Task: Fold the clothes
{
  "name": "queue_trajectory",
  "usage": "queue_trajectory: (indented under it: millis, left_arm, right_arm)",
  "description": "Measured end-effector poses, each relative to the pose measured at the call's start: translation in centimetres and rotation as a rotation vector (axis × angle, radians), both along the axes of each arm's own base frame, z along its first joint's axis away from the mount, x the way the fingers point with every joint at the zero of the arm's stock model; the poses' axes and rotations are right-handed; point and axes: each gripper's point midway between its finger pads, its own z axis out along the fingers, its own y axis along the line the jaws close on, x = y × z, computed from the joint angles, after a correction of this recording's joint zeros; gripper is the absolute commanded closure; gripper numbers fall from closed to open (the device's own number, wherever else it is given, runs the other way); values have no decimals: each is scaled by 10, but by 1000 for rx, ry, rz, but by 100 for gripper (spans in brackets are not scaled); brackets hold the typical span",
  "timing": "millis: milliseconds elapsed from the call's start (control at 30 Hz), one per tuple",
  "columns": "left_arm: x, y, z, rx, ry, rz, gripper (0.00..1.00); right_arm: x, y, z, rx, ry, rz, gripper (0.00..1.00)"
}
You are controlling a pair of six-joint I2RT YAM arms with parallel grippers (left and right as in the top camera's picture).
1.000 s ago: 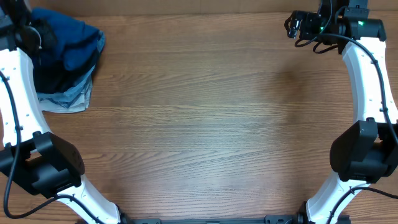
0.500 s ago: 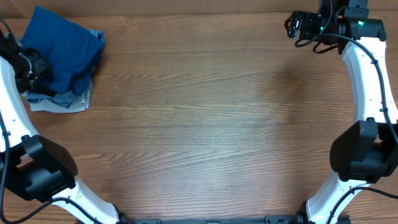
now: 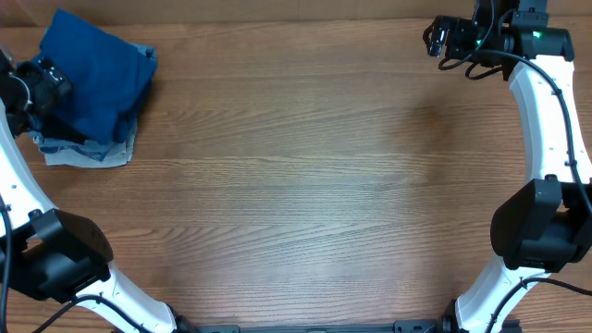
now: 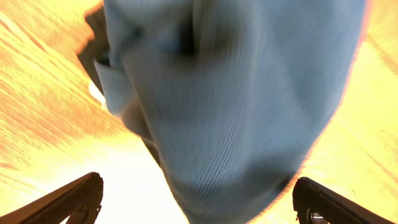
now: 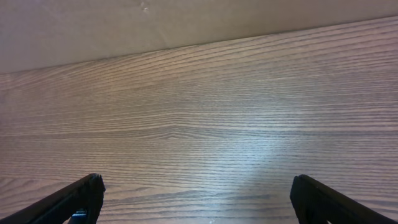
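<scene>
The clothes (image 3: 100, 79) lie in a pile at the table's far left corner: a dark blue garment on top, a pale grey-blue one (image 3: 92, 151) sticking out beneath. My left gripper (image 3: 44, 83) sits at the pile's left side, open. In the left wrist view the blue garment (image 4: 236, 93) fills the middle of the frame, blurred, and reaches down between the wide-spread fingers of the left gripper (image 4: 199, 204), which do not close on it. My right gripper (image 3: 437, 39) hovers at the far right corner; the right wrist view shows the right gripper (image 5: 198, 200) open over bare wood.
The wooden table (image 3: 305, 185) stretches between the two arms. Its back edge meets a plain wall (image 5: 124, 25) just beyond the right gripper. Both arm bases stand at the near corners.
My left gripper has opened and let go of the blue garment. The left arm pulled back toward the left edge, and the pile now shows uncovered. The right arm has not moved.
</scene>
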Motion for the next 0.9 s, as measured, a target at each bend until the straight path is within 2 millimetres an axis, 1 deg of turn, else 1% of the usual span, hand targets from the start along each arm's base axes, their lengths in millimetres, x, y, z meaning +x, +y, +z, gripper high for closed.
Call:
queue_trajectory:
  millis: [67, 100, 133, 167, 233, 333, 367, 433, 467, 500, 533, 567, 600, 633, 667, 700, 733, 800, 900]
  left_arm:
    - [0, 0, 20, 17, -34, -1, 0]
    - [2, 0, 30, 31, -60, -2, 15]
    - [2, -1, 37, 35, -76, -5, 57]
    - [2, -5, 40, 19, -89, -15, 96]
    - [9, -12, 44, -15, -128, -43, 96]
    - [20, -9, 50, 24, -172, -80, 96]
    - [27, -17, 48, 12, -192, -136, 96]
    - [51, -53, 50, -54, -292, -316, 96]
    - [62, -79, 47, -58, -296, -387, 96]
    - [72, -111, 46, -59, -293, -463, 96]
    - [77, -136, 45, -53, -288, -524, 96]
    - [81, -169, 44, -44, -283, -606, 96]
    - [83, -191, 41, -26, -269, -657, 96]
    - [83, -200, 36, 11, -235, -667, 96]
    - [81, -206, 26, 85, -170, -662, 96]
    - [81, -207, 20, 123, -132, -656, 96]
    - [77, -202, 11, 164, -78, -640, 96]
    - [70, -185, -2, 224, 12, -599, 96]
    - [65, -158, -7, 279, 60, -569, 96]
  right_arm:
    - [0, 0, 0, 1, 0, 0, 0]
    - [0, 0, 0, 0, 0, 0, 0]
    - [0, 0, 0, 0, 0, 1, 0]
    - [0, 0, 0, 0, -1, 0, 0]
    - [0, 0, 0, 1, -1, 0, 0]
    - [0, 0, 0, 0, 0, 0, 0]
    - [0, 0, 0, 0, -1, 0, 0]
    - [0, 0, 0, 0, -1, 0, 0]
    - [0, 0, 0, 0, 0, 1, 0]
    - [0, 0, 0, 0, -2, 0, 0]
    - [0, 0, 0, 0, 0, 0, 0]
    - [0, 0, 0, 1, 0, 0, 0]
    - [0, 0, 0, 0, -1, 0, 0]
    - [0, 0, 0, 1, 0, 0, 0]
    - [0, 0, 0, 0, 0, 0, 0]
    - [0, 0, 0, 0, -1, 0, 0]
    - [0, 0, 0, 0, 0, 1, 0]
    - [0, 0, 0, 0, 0, 1, 0]
    - [0, 0, 0, 0, 0, 0, 0]
